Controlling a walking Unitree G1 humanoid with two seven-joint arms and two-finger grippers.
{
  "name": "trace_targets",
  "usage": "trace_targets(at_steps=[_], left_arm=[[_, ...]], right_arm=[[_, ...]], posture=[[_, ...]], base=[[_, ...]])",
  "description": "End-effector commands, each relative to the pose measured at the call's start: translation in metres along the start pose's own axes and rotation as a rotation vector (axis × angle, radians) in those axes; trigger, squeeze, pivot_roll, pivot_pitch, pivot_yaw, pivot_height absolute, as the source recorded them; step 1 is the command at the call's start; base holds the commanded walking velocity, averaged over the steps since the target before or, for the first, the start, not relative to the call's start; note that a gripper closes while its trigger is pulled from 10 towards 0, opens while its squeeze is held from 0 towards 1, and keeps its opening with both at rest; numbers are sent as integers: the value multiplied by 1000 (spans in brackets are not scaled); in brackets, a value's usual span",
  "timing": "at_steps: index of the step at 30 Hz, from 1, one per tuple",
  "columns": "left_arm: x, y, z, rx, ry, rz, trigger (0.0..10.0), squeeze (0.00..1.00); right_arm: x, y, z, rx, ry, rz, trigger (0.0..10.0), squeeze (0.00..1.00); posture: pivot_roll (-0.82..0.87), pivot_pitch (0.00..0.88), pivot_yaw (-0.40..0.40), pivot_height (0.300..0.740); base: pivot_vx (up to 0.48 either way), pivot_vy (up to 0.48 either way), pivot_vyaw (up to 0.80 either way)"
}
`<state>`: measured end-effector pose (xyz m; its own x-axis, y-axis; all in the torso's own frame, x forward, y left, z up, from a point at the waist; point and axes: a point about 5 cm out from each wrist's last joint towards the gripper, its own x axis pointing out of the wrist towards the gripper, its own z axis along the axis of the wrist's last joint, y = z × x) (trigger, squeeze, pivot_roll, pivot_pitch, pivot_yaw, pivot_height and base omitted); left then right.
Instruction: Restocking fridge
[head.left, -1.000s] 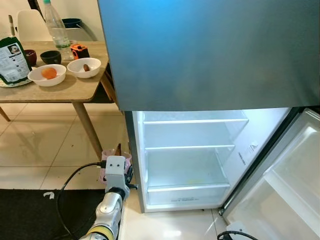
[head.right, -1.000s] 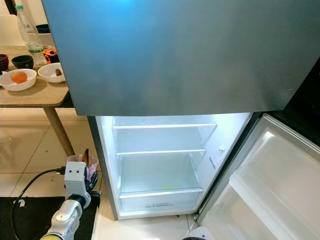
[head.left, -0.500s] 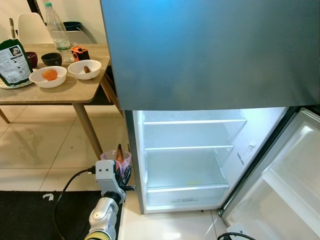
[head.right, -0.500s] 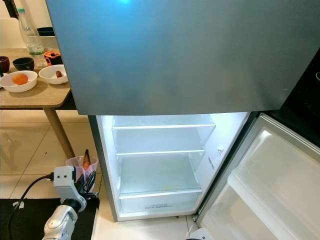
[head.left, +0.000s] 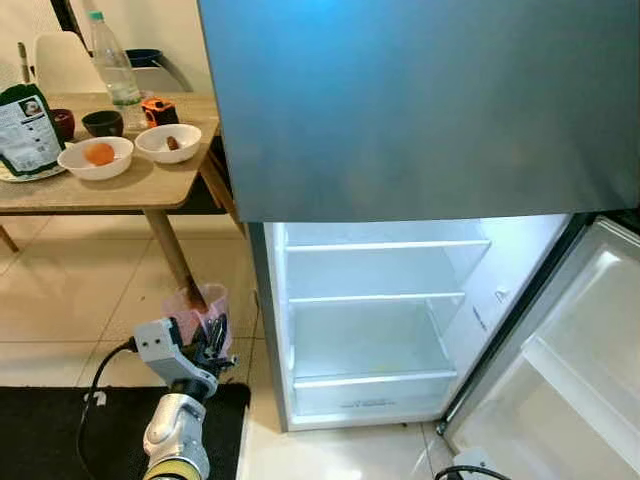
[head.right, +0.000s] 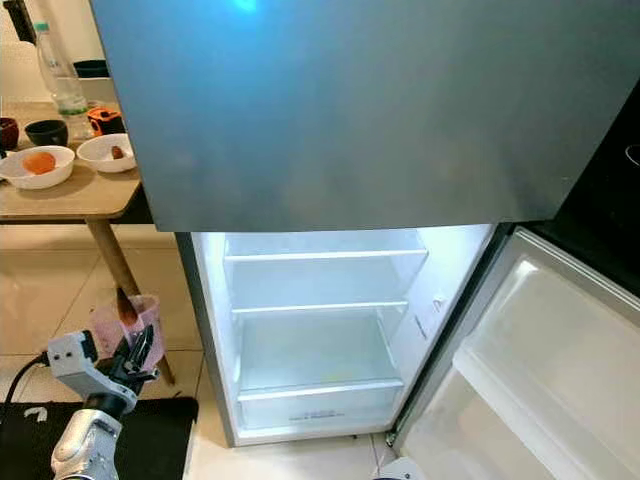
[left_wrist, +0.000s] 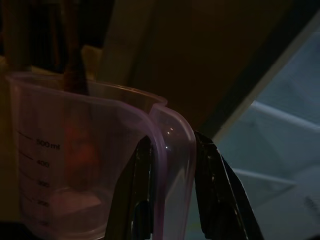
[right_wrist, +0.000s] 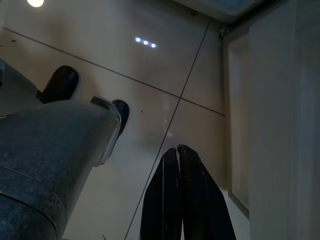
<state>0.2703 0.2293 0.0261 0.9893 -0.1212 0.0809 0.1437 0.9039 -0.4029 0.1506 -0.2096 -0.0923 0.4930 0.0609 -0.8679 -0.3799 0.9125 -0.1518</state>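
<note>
Open fridge (head.left: 375, 320) ahead, left gripper (left_wrist: 170, 200) clamping pink measuring jug (left_wrist: 75, 165), dim contents perhaps carrot, right gripper (right_wrist: 179, 155) closed.

The fridge door (head.left: 560, 380), swung open at right, is cut off by the frame's right and bottom edges. On the desk (head.left: 120, 185) at far left, a green packet (head.left: 25, 130) is cropped by the left edge, its print too small to read. A brown object in the pink measuring jug (left_wrist: 75, 165) stays too dim to identify.
</note>
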Motion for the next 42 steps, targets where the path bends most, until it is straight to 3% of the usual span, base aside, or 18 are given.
trace_targets(at_steps=[1, 3, 5, 6, 9, 10, 12, 19, 26, 33, 35, 36, 42], left_arm=[[-3, 2, 7, -35, -33, -98, 10000, 0], [-4, 1, 7, -59, -42, -133, 10000, 0], [-9, -6, 7, -126, -57, -269, 10000, 0], [-9, -6, 7, -126, -57, -269, 10000, 0], [-15, -17, 5, -197, -60, -443, 10000, 0], [-15, -17, 5, -197, -60, -443, 10000, 0], [-20, -25, 3, -246, -51, -548, 10000, 0], [-32, -36, -1, -327, -16, -717, 10000, 0], [-37, -47, -7, -372, 20, -787, 10000, 0], [-30, -66, -25, -365, 154, -803, 10000, 0], [-23, -73, -33, -326, 203, -777, 4824, 0], [-20, -76, -36, -311, 221, -768, 0, 0], [-10, -90, -38, -239, 249, -793, 0, 0]], right_arm=[[-1, 0, -4, 3, 16, -1, 10000, 0], [-1, 0, -4, 3, 16, -1, 10000, 0], [-1, 0, -3, 4, 15, -1, 10000, 0], [-1, 0, -3, 4, 15, -1, 10000, 0], [-1, 0, -3, 5, 14, 0, 10000, 0], [-1, 0, -3, 5, 14, 0, 10000, 0], [-1, 0, -3, 6, 14, -1, 10000, 0], [0, -1, -2, 6, 11, -1, 10000, 0], [0, 0, -1, 7, 8, -1, 10000, 0], [0, 1, -1, 9, 7, 3, 10000, 0], [0, 1, -1, 9, 7, 3, 10000, 0], [0, 1, -1, 9, 6, 3, 10000, 0], [0, 1, 0, 10, 2, 3, 10000, 0]], posture=[[-30, 6, -24, 740], [-30, 6, -24, 740], [-29, 6, -23, 740], [-29, 6, -23, 740], [-28, 7, -22, 740], [-28, 7, -22, 740], [-27, 6, -22, 740], [-27, 5, -23, 740], [-27, 7, -19, 740], [-27, 8, -20, 740], [-27, 8, -21, 740], [-27, 8, -21, 740], [-31, 8, -20, 740]], base=[[0, 0, 0], [0, 0, 0], [0, 0, 0], [0, 0, 0], [0, 0, 0], [0, 0, 0], [0, 0, 0], [0, 0, 0], [0, 0, 0], [0, 0, 0], [0, 0, 0], [0, 0, 0], [0, 0, 0]])
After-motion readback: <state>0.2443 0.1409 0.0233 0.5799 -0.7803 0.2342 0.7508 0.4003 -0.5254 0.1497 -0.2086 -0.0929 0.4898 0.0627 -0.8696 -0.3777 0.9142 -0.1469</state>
